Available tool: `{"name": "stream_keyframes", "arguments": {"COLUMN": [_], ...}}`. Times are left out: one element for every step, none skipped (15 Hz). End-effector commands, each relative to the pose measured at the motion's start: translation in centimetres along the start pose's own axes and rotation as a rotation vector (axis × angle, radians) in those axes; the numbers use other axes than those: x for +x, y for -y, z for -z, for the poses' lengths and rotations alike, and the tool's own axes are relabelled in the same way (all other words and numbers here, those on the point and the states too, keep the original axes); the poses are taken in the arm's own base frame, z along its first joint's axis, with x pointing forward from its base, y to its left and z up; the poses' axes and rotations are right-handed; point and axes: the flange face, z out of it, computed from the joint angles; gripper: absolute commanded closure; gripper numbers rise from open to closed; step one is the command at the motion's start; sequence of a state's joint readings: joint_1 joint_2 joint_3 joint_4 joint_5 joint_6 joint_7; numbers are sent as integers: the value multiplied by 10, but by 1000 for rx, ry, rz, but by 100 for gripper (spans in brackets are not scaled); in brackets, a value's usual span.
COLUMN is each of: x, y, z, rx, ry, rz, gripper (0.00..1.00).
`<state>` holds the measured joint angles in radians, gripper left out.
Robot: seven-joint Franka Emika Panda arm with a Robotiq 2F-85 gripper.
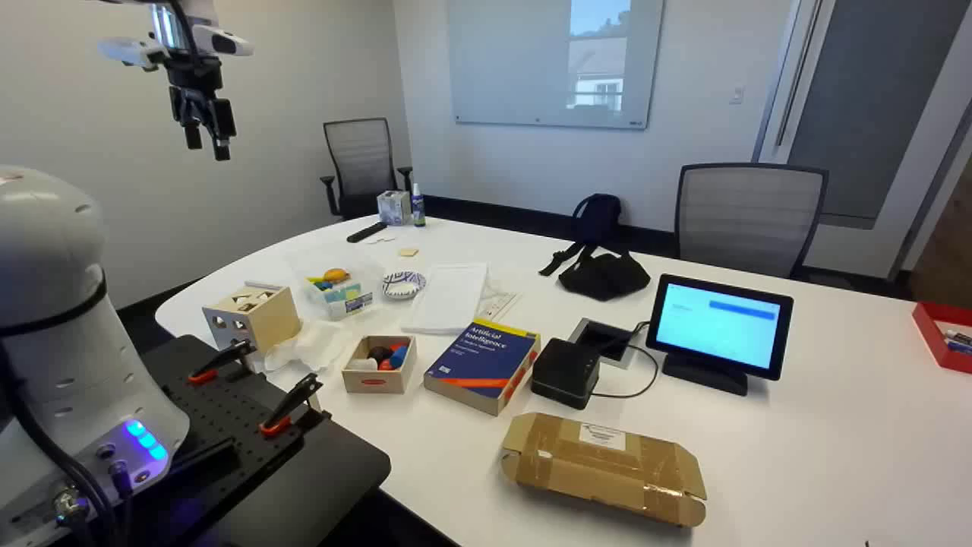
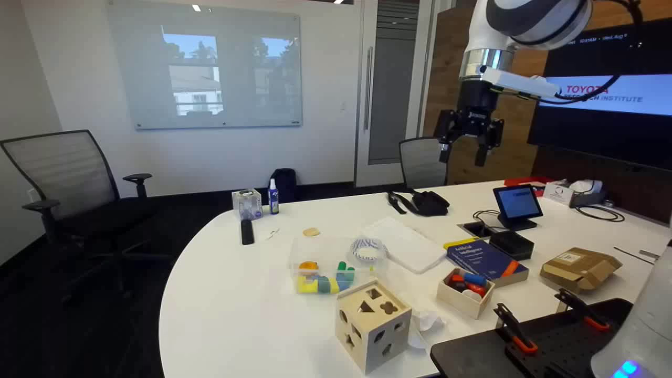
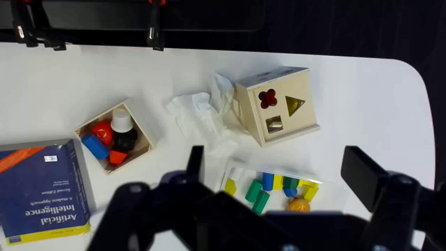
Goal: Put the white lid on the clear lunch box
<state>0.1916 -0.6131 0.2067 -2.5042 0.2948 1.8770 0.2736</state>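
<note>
The clear lunch box is a see-through container holding several coloured blocks. Its wall shows in both exterior views (image 1: 361,266) (image 2: 320,249), and its rim shows in the wrist view (image 3: 289,173). The white lid is a flat white rectangle lying on the table beside the patterned bowl, in both exterior views (image 1: 446,295) (image 2: 407,245). In the wrist view I cannot make the lid out; the gripper covers that area. My gripper is open and empty, high above the table, in both exterior views (image 1: 207,146) (image 2: 462,155). In the wrist view its fingers (image 3: 275,167) spread on either side of the box.
A wooden shape-sorter cube (image 2: 373,325) stands close to the lunch box, beside crumpled tissue (image 3: 200,115). A small wooden box of toys (image 1: 380,376), a thick blue book (image 1: 482,361) touching papers near the lid, a patterned bowl (image 1: 404,285) and a cardboard box (image 1: 604,467) stand around.
</note>
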Motion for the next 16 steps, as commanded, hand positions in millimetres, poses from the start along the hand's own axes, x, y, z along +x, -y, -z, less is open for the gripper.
{"name": "stream_keyframes", "arguments": {"x": [0, 0, 8, 18, 31, 50, 68, 89, 105, 121, 137, 153, 168, 181, 193, 205], "y": [0, 0, -3, -8, -17, -32, -47, -69, -86, -106, -127, -147, -166, -184, -199, -211], "z": [1, 1, -1, -3, -5, -9, -13, -16, -25, -35, -45, -58, -74, -91, -107, -124], "rx": [0, 0, 5, 3, 14, 20, 32, 43, 60, 69, 76, 83, 91, 96, 102, 113], "ry": [1, 1, -16, -65, -97, -170, -222, -273, -315, -355, -391, -413, -421, -421, -426, -419], "rz": [0, 0, -20, -52, -81, -126, -154, -194, -248, -303, -358, -415, -450, -486, -520, -557], "gripper": [0, 0, 0, 0, 0, 0, 0, 0, 0, 0, 0, 0, 0, 0, 0, 0]}}
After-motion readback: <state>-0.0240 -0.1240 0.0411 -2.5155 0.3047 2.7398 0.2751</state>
